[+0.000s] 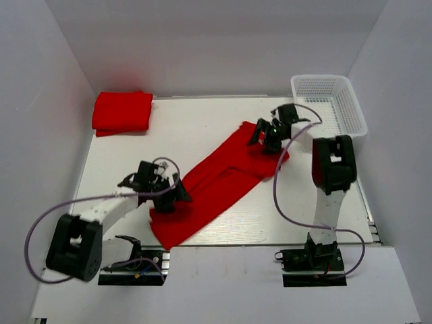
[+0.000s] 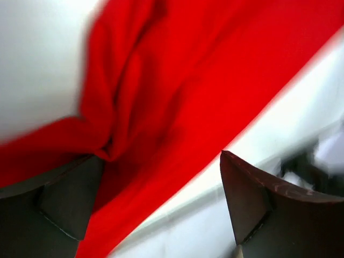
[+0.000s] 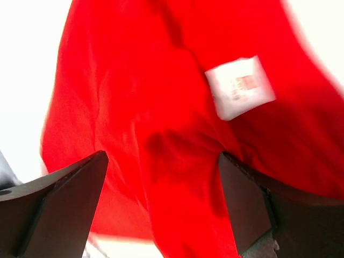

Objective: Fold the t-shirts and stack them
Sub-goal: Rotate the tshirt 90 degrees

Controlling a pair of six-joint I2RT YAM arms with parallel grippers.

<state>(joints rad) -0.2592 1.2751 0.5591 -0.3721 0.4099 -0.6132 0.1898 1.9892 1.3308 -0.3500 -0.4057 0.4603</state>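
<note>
1. Long t-shirt (image 1: 216,183) lies as a diagonal strip across the bench (image 1: 202,128), running from near-left to far-right.
2. Folded t-shirt (image 1: 122,111) sits at the far-left corner, well apart.
3. Left pincer (image 1: 174,196) is spread wide over the strip's near end, with rumpled cloth between its fingers.
4. Right pincer (image 1: 268,138) is spread wide over the far end, with the white neck label (image 3: 240,87) just ahead.
5. White mesh basket (image 1: 331,101) stands at the far right.

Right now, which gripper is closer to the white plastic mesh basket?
Right. The right gripper hovers near the basket, over the red cloth t-shirt's far end; the left gripper over its near end.
</note>
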